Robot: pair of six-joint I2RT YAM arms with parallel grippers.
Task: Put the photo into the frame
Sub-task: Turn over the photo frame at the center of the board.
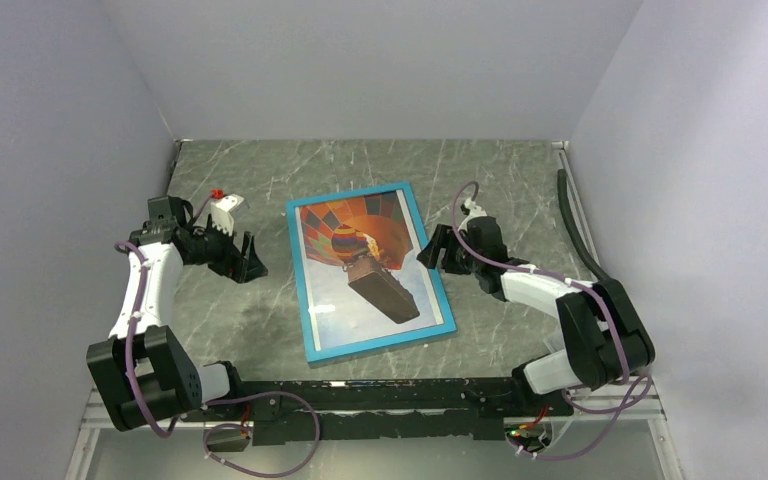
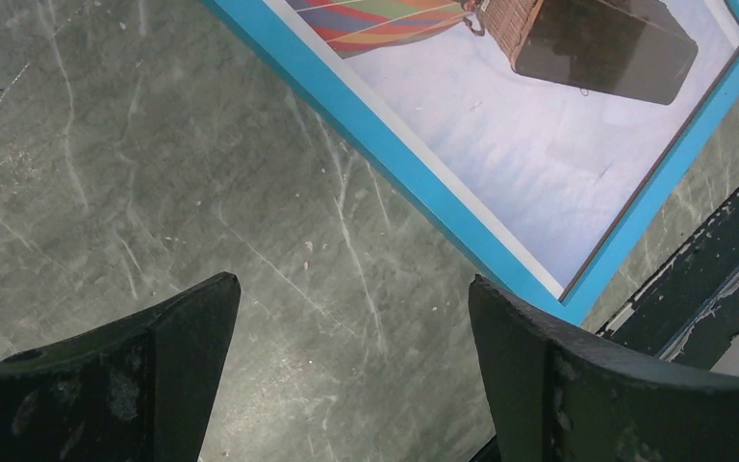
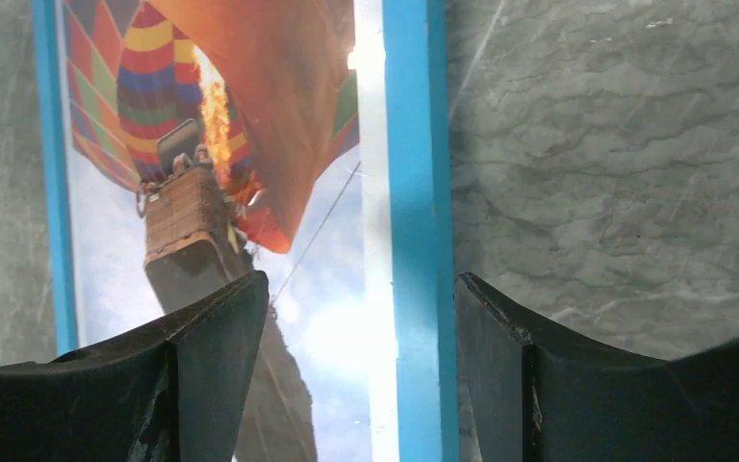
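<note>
Right gripper (image 3: pixel 356 289): jaws apart, nothing clamped. One finger hangs over the photo (image 1: pixel 355 300), the other over bare table (image 3: pixel 616 192), with the right rim of the frame (image 3: pixel 414 192) running between them. I can't tell whether either finger touches it.

Left gripper (image 2: pixel 351 289): jaws spread wide, empty, above bare table toward the left edge, apart from the frame's left rim.

Frame lies flat mid-table, turquoise front up, slightly skewed, one short side toward the near edge. Photo sits inside it, with balloon, basket and white border showing.
</note>
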